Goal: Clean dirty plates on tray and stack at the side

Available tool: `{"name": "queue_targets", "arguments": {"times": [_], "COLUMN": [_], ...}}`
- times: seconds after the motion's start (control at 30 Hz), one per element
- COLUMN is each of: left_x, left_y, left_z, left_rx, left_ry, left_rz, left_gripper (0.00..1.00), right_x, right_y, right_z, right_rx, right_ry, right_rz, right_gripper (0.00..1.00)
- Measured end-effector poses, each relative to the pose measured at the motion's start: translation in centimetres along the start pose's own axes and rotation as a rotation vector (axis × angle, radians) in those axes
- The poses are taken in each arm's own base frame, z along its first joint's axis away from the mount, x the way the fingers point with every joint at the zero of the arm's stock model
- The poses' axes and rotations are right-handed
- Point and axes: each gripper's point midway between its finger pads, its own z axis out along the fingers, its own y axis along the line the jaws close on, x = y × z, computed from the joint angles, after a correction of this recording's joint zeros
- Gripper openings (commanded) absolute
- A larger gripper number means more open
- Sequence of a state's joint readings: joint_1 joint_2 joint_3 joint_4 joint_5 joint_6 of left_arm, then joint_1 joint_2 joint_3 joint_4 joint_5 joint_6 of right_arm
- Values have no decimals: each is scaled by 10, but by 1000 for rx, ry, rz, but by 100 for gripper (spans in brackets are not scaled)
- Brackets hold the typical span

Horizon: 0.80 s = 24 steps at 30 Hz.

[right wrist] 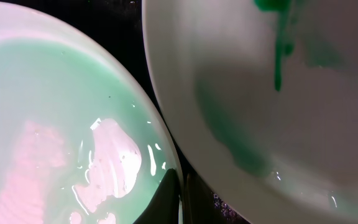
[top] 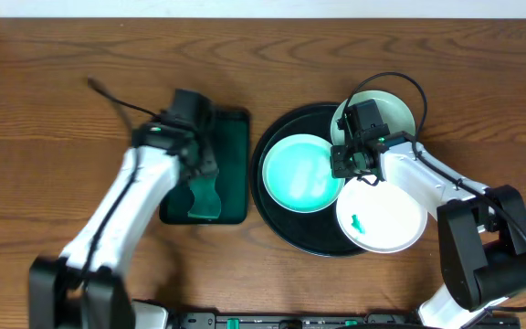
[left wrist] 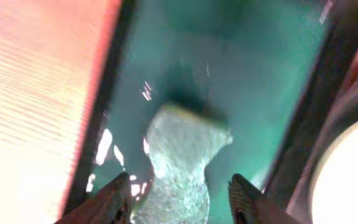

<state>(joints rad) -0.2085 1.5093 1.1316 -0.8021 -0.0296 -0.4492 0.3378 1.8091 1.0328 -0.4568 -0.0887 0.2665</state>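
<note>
Wooden table (top: 53, 82) — right claw (top: 351, 168), apparently closed, between mint plate (top: 299, 174) and smeared plate (top: 389, 219).

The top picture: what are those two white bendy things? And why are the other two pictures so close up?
Those are two robot arms. Each ends in a two-fingered claw called a gripper. The top picture comes from a camera above the wooden table. The other two come from little cameras on the arms' wrists, so everything looks very near. On the table is a big round black tray. Three plates sit on it or over its edge: the minty plate, the back plate, and the front plate, which has a green smear. Beside it, a dark green tray holds a pale pad. The left gripper hangs open over that pad, holding nothing. The right gripper is shut, down among the plates; I can't see it holding anything.
</note>
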Motion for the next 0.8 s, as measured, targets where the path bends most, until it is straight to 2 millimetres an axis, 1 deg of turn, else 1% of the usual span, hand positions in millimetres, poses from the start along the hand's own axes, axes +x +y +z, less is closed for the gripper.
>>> {"name": "queue_targets", "arguments": {"times": [0.03, 0.07, 0.17, 0.2, 0.3, 0.37, 0.4, 0.47, 0.5, 0.53, 0.57, 0.7, 0.8], "left_x": [-4, -15, -29, -33, -38, -37, -38, -38, -37, -36, -34, -31, -31], "left_y": [3, 12, 37, 46, 70, 79, 81, 86, 86, 87, 87, 88, 88], "left_z": [-5, -20, -37, -41, -49, -49, -49, -49, -49, -49, -49, -48, -48], "left_rx": [6, 19, 18, 12, -10, -22, -26, -31, -33, -35, -37, -42, -42], "left_ry": [-16, -67, -127, -141, -163, -158, -157, -157, -153, -148, -140, -130, -130], "left_rz": [-12, -56, -139, -165, -240, -267, -275, -296, -296, -296, -298, -298, -298], "left_gripper": [53, 54, 57, 58, 59, 59, 65, 67, 72, 73, 78, 79, 79], "right_x": [0, 0, 0, 0, 0, 1, 1, 1, 1, 1, 2, 3, 5], "right_y": [0, 0, 0, 0, 0, 1, 2, 3, 3, 3, 4, 4, 4], "right_z": [0, 0, 0, 0, 0, 0, 0, 1, 1, 1, 1, 1, 4], "right_rx": [0, 0, -1, -1, -1, -8, -10, -15, -16, -18, -20, -24, -27], "right_ry": [0, 0, 1, 1, 1, 3, 4, 6, 7, 7, 8, 13, 22], "right_rz": [0, 0, 0, 0, -1, -2, -1, -2, -2, -2, -2, -2, -1], "right_gripper": [1, 1, 1, 2, 10, 12, 13, 15, 15, 16, 17, 18, 17]}}
